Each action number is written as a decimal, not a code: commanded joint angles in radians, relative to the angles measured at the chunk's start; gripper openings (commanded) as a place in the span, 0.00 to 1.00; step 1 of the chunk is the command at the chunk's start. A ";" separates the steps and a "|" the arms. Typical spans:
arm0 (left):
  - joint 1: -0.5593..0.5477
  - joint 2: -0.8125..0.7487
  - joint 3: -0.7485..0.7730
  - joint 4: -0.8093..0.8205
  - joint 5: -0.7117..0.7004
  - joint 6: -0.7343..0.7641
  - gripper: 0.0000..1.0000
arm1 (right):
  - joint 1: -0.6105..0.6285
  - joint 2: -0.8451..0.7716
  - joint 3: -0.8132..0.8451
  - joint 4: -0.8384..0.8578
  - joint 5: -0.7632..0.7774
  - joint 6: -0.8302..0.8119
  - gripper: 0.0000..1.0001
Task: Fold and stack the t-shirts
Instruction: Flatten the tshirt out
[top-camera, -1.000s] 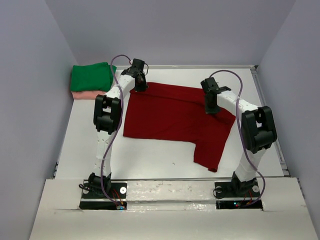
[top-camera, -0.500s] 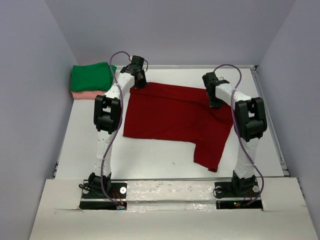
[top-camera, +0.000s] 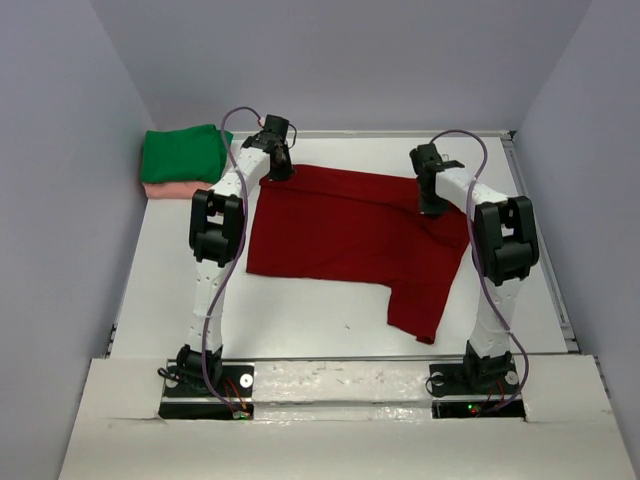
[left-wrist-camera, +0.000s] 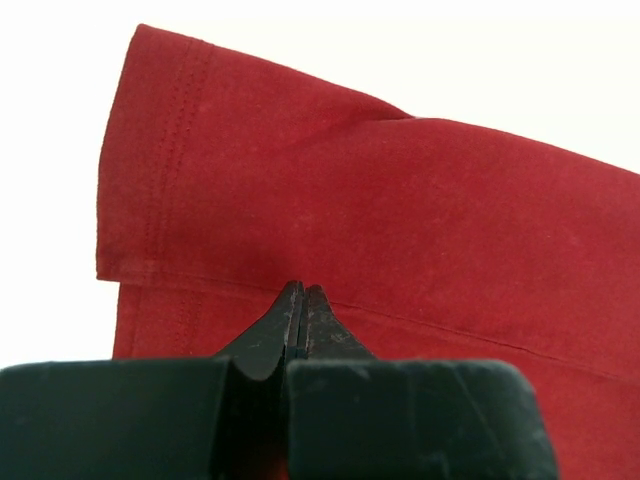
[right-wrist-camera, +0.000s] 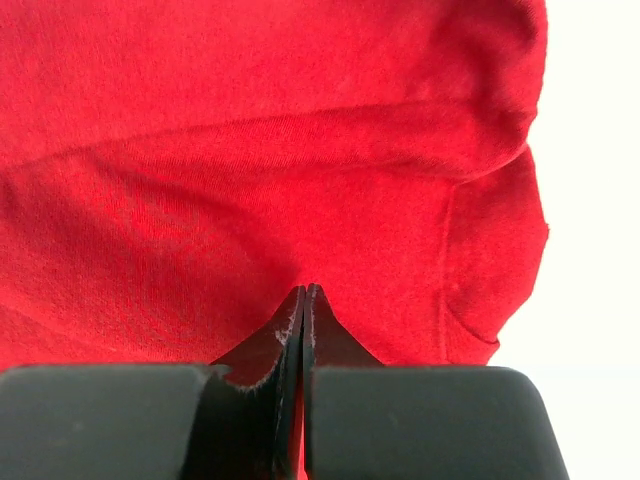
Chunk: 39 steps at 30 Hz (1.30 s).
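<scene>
A dark red t-shirt (top-camera: 350, 235) lies spread flat across the middle of the table, with one part trailing toward the near right. My left gripper (top-camera: 277, 175) is down on its far left corner, shut, its tips (left-wrist-camera: 300, 288) resting at a fold line in the cloth (left-wrist-camera: 380, 200). My right gripper (top-camera: 432, 208) is on the shirt's far right part, also shut, with red cloth (right-wrist-camera: 250, 150) under its tips (right-wrist-camera: 304, 290). A folded bright green t-shirt (top-camera: 182, 153) rests on a folded salmon pink one (top-camera: 168, 189) at the far left.
Grey walls close in the white table (top-camera: 300, 310) on the left, back and right. The folded stack sits against the left wall. A raised white ledge (top-camera: 340, 410) runs along the near edge by the arm bases.
My right arm has moved toward the shirt's far right edge and its jaws have stayed shut. The left arm has barely moved.
</scene>
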 joint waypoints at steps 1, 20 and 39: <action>0.002 -0.016 0.041 -0.027 -0.034 0.021 0.00 | 0.005 -0.030 0.067 -0.018 0.047 -0.008 0.00; 0.002 -0.080 -0.013 -0.018 -0.011 0.011 0.00 | -0.044 -0.029 -0.008 0.021 -0.071 0.015 0.00; 0.001 -0.083 -0.001 -0.043 -0.055 0.005 0.15 | -0.044 -0.389 -0.306 0.078 -0.046 0.167 0.36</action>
